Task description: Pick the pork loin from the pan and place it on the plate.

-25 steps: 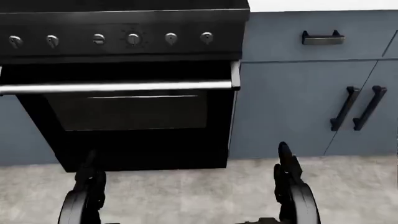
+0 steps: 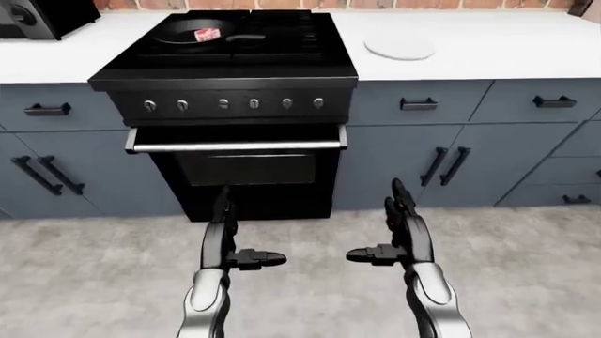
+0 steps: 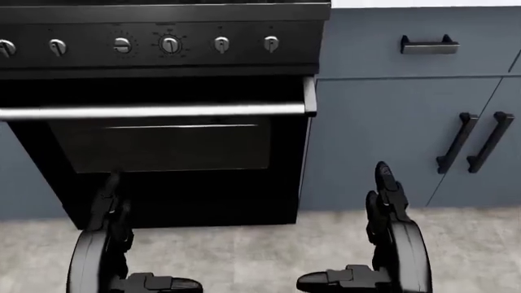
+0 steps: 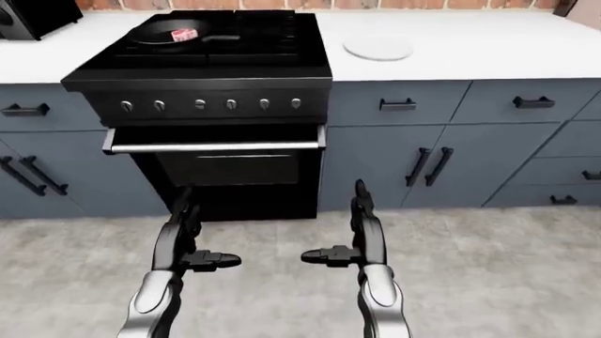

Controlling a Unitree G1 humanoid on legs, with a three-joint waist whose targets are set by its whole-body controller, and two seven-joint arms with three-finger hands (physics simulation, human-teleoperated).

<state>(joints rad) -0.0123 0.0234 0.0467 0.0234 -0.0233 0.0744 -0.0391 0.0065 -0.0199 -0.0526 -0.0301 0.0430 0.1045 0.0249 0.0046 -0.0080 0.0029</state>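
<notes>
Pork loin (image 2: 208,34) in pan (image 2: 188,32), long axis unclear; left hand (image 2: 228,243) and right hand (image 2: 399,225) wide, empty.

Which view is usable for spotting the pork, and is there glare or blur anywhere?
Left-eye view: sharp, evenly lit, pink pork loin visible in the black frying pan, round white plate clear. Head view: the black oven front, dark with little detail, plus blue-grey cabinets, pale floor and both hands; no blur, no strong glare.

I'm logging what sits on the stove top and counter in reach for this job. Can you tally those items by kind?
Pan: 1
Piece of pork loin, lying in the pan: 1
Plate, on the counter right of the stove: 1
Dark appliance, at the top left corner: 1
Total: 4
</notes>
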